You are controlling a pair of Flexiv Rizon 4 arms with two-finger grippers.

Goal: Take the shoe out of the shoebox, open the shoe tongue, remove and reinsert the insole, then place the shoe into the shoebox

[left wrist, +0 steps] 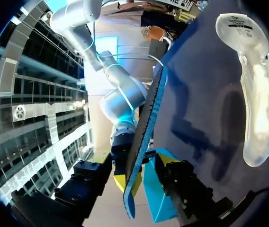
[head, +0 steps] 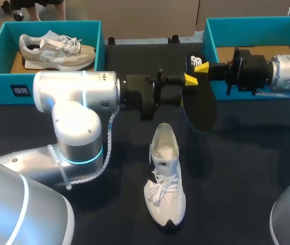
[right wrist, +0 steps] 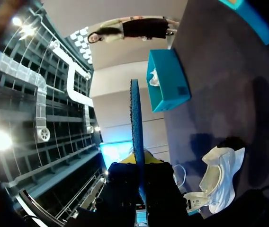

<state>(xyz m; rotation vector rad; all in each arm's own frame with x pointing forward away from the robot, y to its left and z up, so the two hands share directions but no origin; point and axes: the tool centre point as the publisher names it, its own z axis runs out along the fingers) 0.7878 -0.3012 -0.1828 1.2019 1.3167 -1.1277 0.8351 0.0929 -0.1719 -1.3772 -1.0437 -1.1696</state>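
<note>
A white shoe (head: 164, 178) lies on the dark table, toe toward the front edge; it also shows in the left wrist view (left wrist: 257, 109) and the right wrist view (right wrist: 219, 175). Above and behind it a black insole (head: 201, 107) is held roughly flat in the air. My right gripper (head: 201, 66) is shut on the insole's far end, with the insole (right wrist: 135, 123) running edge-on out from between the fingers of this gripper (right wrist: 141, 179). My left gripper (head: 191, 80) meets it from the left. Its fingers straddle the insole's edge (left wrist: 146, 127); the left gripper (left wrist: 139, 177) is open, one finger still apart from the insole.
An open teal shoebox (head: 211, 30) stands at the back right, behind my right arm. A second teal box (head: 2, 87) at the back left holds another grey-white shoe (head: 58, 51). My left arm's elbow (head: 78, 127) bulks over the left half of the table.
</note>
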